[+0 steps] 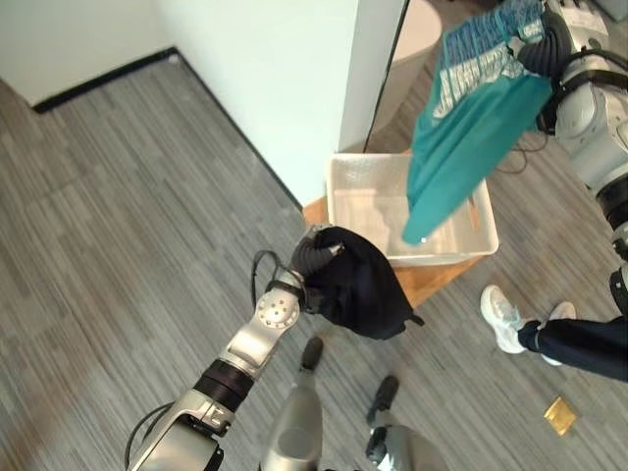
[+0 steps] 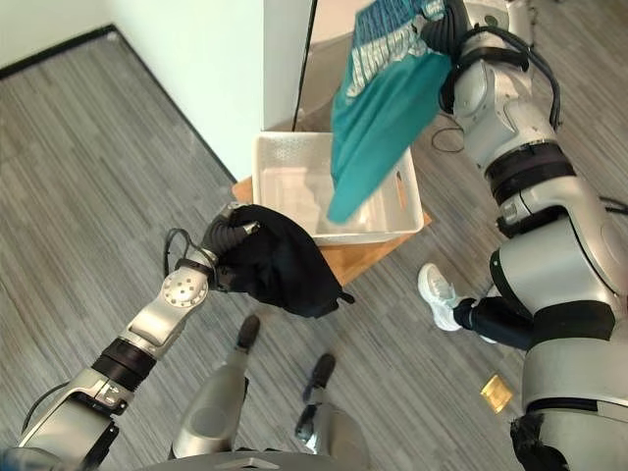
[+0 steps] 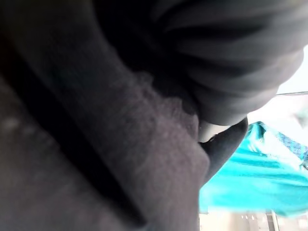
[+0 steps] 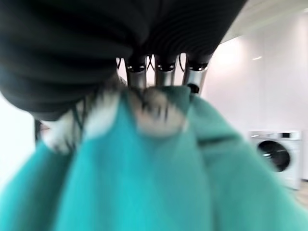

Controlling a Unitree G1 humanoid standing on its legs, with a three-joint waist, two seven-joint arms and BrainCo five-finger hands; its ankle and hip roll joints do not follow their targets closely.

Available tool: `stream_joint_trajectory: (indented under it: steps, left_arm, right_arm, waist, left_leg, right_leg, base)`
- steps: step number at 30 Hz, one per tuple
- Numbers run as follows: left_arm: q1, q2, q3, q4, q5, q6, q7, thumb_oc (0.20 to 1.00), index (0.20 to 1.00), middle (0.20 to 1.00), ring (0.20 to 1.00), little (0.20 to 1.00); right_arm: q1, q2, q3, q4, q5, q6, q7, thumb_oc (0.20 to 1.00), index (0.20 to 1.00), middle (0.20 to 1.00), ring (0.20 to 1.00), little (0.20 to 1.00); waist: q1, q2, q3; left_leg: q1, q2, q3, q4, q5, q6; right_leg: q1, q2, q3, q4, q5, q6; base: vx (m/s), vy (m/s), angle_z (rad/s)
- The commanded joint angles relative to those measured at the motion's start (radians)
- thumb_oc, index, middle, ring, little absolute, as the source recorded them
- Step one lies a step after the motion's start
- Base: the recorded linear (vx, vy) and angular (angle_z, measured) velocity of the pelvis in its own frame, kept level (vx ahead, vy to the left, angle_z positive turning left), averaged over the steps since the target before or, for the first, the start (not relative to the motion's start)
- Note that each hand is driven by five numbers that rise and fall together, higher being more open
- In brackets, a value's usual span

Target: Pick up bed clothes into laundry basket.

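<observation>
Head views are bright and evenly lit, soft shadows on the grey floor (image 1: 118,216). Both wrist views are mush: the black cloth (image 3: 96,144) sits dark and unfocused right against the lens, and the teal cloth (image 4: 144,183) is smeared, with a glary white wall (image 4: 269,72) behind.

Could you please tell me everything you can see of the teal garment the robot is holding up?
The teal garment is soft cloth, plain teal with a paler patterned band near its top. It hangs bunched from the right hand, whose fingers are curled into its upper edge. Its lower tip dangles into the white laundry basket; whether it touches the bottom cannot be told.
</observation>
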Motion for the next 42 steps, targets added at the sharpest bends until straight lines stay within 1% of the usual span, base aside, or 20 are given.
stream_joint_trajectory:
  steps: [1,5,7,8,11,14,17,18,19,24,27,30,32,33,34,35,36,37,40,42]
  left_arm:
    - [-0.093,-0.067,-0.031,-0.077,-0.028,-0.088,0.022,0.200,0.200,0.200,0.200,0.200]
    - [-0.105,-0.082,-0.028,-0.092,-0.035,-0.085,0.036,0.200,0.200,0.200,0.200,0.200]
    - [-0.128,-0.104,-0.018,-0.081,-0.030,-0.077,0.049,0.200,0.200,0.200,0.200,0.200]
    - [-0.126,-0.103,-0.021,-0.080,-0.030,-0.077,0.050,0.200,0.200,0.200,0.200,0.200]
    - [-0.139,-0.126,-0.027,-0.066,-0.025,-0.070,0.057,0.200,0.200,0.200,0.200,0.200]
    - [-0.142,-0.144,-0.038,-0.059,-0.020,-0.066,0.056,0.200,0.200,0.200,0.200,0.200]
    - [-0.142,-0.161,-0.054,-0.049,-0.013,-0.064,0.050,0.200,0.200,0.200,0.200,0.200]
    - [-0.144,-0.164,-0.061,-0.047,-0.010,-0.063,0.045,0.200,0.200,0.200,0.200,0.200]
    - [-0.141,-0.165,-0.071,-0.053,-0.006,-0.062,0.036,0.200,0.200,0.200,0.200,0.200]
    - [-0.141,-0.153,-0.060,-0.063,0.030,-0.062,0.046,0.200,0.200,0.200,0.200,0.200]
    - [-0.146,-0.125,-0.036,-0.095,0.108,-0.062,0.066,0.200,0.200,0.200,0.200,0.200]
    - [-0.156,-0.089,-0.001,-0.152,0.153,-0.070,0.073,0.200,0.200,0.200,0.200,0.200]
    - [-0.168,-0.066,0.023,-0.204,0.171,-0.074,0.082,0.200,0.200,0.200,0.200,0.200]
    - [-0.168,-0.066,0.022,-0.205,0.171,-0.073,0.081,0.200,0.200,0.200,0.200,0.200]
    - [-0.201,-0.043,0.047,-0.226,0.189,-0.076,0.092,0.200,0.200,0.200,0.200,0.200]
    - [-0.218,-0.034,0.055,-0.239,0.198,-0.077,0.099,0.200,0.200,0.200,0.200,0.200]
    - [-0.217,-0.035,0.052,-0.241,0.198,-0.075,0.100,0.200,0.200,0.200,0.200,0.200]
    - [-0.256,-0.017,0.070,-0.250,0.228,-0.073,0.121,0.200,0.200,0.200,0.200,0.200]
    - [-0.333,-0.001,0.080,-0.242,0.264,-0.064,0.159,0.200,0.200,0.200,0.200,0.200]
    - [-0.357,0.005,0.083,-0.239,0.277,-0.062,0.174,0.200,0.200,0.200,0.200,0.200]
  right_arm:
    - [-0.112,-0.055,0.017,-0.039,0.048,-0.003,-0.056,0.200,0.200,0.200,0.200,0.200]
    - [0.021,-0.005,-0.051,-0.108,0.053,0.001,-0.055,0.200,0.200,0.200,0.200,0.200]
    - [0.180,0.063,-0.110,-0.196,0.020,0.003,-0.045,0.200,0.200,0.200,0.200,0.200]
    - [0.187,0.063,-0.114,-0.200,0.017,0.005,-0.045,0.200,0.200,0.200,0.200,0.200]
    - [0.359,0.142,-0.173,-0.255,-0.001,0.004,-0.034,0.200,0.200,0.200,0.200,0.200]
    - [0.488,0.186,-0.197,-0.276,-0.025,0.001,-0.019,0.200,0.200,0.200,0.200,0.200]
    - [0.572,0.193,-0.184,-0.244,-0.074,0.001,-0.006,0.200,0.200,0.200,0.200,0.200]
    - [0.582,0.182,-0.171,-0.208,-0.116,0.008,-0.010,0.689,0.689,0.689,0.689,0.689]
    - [0.595,0.158,-0.164,-0.143,-0.161,0.024,-0.012,1.000,1.000,1.000,1.000,1.000]
    - [0.633,0.079,-0.189,-0.028,-0.140,0.020,-0.025,1.000,1.000,1.000,1.000,1.000]
    - [0.718,0.019,-0.227,-0.008,-0.137,0.003,-0.026,1.000,1.000,1.000,1.000,1.000]
    - [0.839,-0.015,-0.298,0.040,-0.112,-0.007,-0.020,1.000,1.000,1.000,1.000,1.000]
    - [0.944,-0.018,-0.352,0.080,-0.100,-0.009,-0.012,1.000,1.000,1.000,1.000,1.000]
    - [0.946,-0.018,-0.354,0.080,-0.100,-0.009,-0.012,1.000,1.000,1.000,1.000,1.000]
    - [1.022,-0.013,-0.400,0.111,-0.075,-0.011,-0.001,1.000,1.000,1.000,1.000,1.000]
    - [1.057,-0.009,-0.421,0.119,-0.060,-0.012,0.006,1.000,1.000,1.000,1.000,1.000]
    - [1.062,-0.010,-0.425,0.117,-0.060,-0.012,0.006,1.000,1.000,1.000,1.000,1.000]
    - [1.123,0.006,-0.451,0.132,-0.032,-0.014,0.027,1.000,1.000,1.000,1.000,1.000]
    - [1.177,0.022,-0.479,0.097,0.004,-0.020,0.042,1.000,1.000,1.000,1.000,1.000]
    - [1.177,0.026,-0.477,0.087,0.009,-0.021,0.043,1.000,1.000,1.000,1.000,1.000]
  waist:
    - [0.010,0.030,0.007]
    - [0.007,0.036,0.027]
    - [-0.001,0.046,0.045]
    - [0.000,0.044,0.043]
    - [-0.005,0.056,0.048]
    - [-0.010,0.067,0.051]
    - [-0.012,0.079,0.054]
    - [-0.008,0.085,0.056]
    - [-0.003,0.095,0.058]
    - [-0.006,0.112,0.042]
    - [-0.012,0.124,0.019]
    - [-0.016,0.144,-0.011]
    - [-0.014,0.166,-0.033]
    - [-0.014,0.166,-0.033]
    - [-0.015,0.186,-0.056]
    - [-0.014,0.195,-0.067]
    - [-0.013,0.195,-0.067]
    - [-0.017,0.210,-0.092]
    - [-0.028,0.223,-0.122]
    - [-0.033,0.227,-0.127]
  left_leg:
    - [0.041,0.081,0.064,-0.036,-0.053,-0.086]
    - [0.002,0.082,0.043,-0.039,-0.043,-0.091]
    - [-0.008,0.080,0.035,-0.038,-0.040,-0.090]
    - [-0.008,0.080,0.035,-0.038,-0.040,-0.090]
    - [-0.007,0.076,0.030,-0.038,-0.041,-0.088]
    - [0.000,0.073,0.029,-0.037,-0.042,-0.085]
    - [0.007,0.073,0.024,-0.037,-0.040,-0.088]
    - [0.008,0.072,0.020,-0.037,-0.038,-0.089]
    - [0.007,0.070,0.016,-0.037,-0.035,-0.092]
    - [0.017,0.070,0.008,-0.037,-0.035,-0.096]
    - [0.043,0.065,0.011,-0.037,-0.043,-0.096]
    - [0.067,0.058,0.010,-0.034,-0.048,-0.096]
    - [0.083,0.052,0.002,-0.033,-0.052,-0.097]
    - [0.083,0.052,0.001,-0.033,-0.053,-0.097]
    - [0.096,0.046,-0.004,-0.033,-0.053,-0.097]
    - [0.103,0.043,-0.008,-0.033,-0.052,-0.098]
    - [0.104,0.043,-0.010,-0.032,-0.052,-0.098]
    - [0.116,0.040,-0.014,-0.034,-0.050,-0.101]
    - [0.133,0.035,-0.014,-0.037,-0.051,-0.103]
    - [0.138,0.035,-0.011,-0.038,-0.050,-0.103]
  right_leg:
    - [0.002,-0.050,-0.026,0.028,-0.045,0.082]
    - [-0.013,-0.046,-0.039,0.023,-0.048,0.078]
    - [-0.017,-0.042,-0.038,0.022,-0.053,0.074]
    - [-0.017,-0.042,-0.039,0.022,-0.053,0.074]
    - [-0.014,-0.041,-0.037,0.021,-0.060,0.068]
    - [-0.008,-0.039,-0.035,0.021,-0.067,0.063]
    - [-0.002,-0.037,-0.035,0.021,-0.077,0.060]
    - [0.001,-0.036,-0.038,0.021,-0.080,0.059]
    - [0.005,-0.038,-0.042,0.021,-0.084,0.059]
    - [0.027,-0.042,-0.048,0.017,-0.092,0.062]
    - [0.050,-0.046,-0.048,0.016,-0.099,0.064]
    - [0.083,-0.054,-0.056,0.015,-0.110,0.065]
    - [0.107,-0.063,-0.073,0.014,-0.116,0.068]
    - [0.108,-0.063,-0.074,0.014,-0.116,0.068]
    - [0.126,-0.070,-0.085,0.013,-0.118,0.071]
    - [0.137,-0.074,-0.092,0.013,-0.121,0.072]
    - [0.139,-0.074,-0.095,0.013,-0.121,0.072]
    - [0.155,-0.079,-0.103,0.013,-0.125,0.074]
    - [0.173,-0.083,-0.115,0.013,-0.130,0.077]
    - [0.176,-0.085,-0.115,0.013,-0.130,0.078]
  base:
    - [0.00,0.000,0.00]
    - [-0.03,-0.006,0.04]
    - [-0.04,-0.006,0.00]
    - [0.00,0.000,0.00]
    - [0.00,0.010,0.02]
    - [0.01,0.005,0.03]
    - [0.01,-0.012,0.03]
    - [0.01,-0.032,0.02]
    - [0.01,-0.043,0.01]
    - [0.02,-0.044,0.14]
    - [0.05,-0.025,0.06]
    - [0.08,-0.032,0.05]
    - [0.06,-0.028,0.10]
    - [0.08,-0.019,0.15]
    - [0.07,-0.021,0.16]
    - [0.08,-0.021,0.14]
    - [0.08,-0.007,0.19]
    - [0.08,-0.007,0.19]
    - [0.09,-0.012,0.15]
    - [0.05,0.004,0.00]
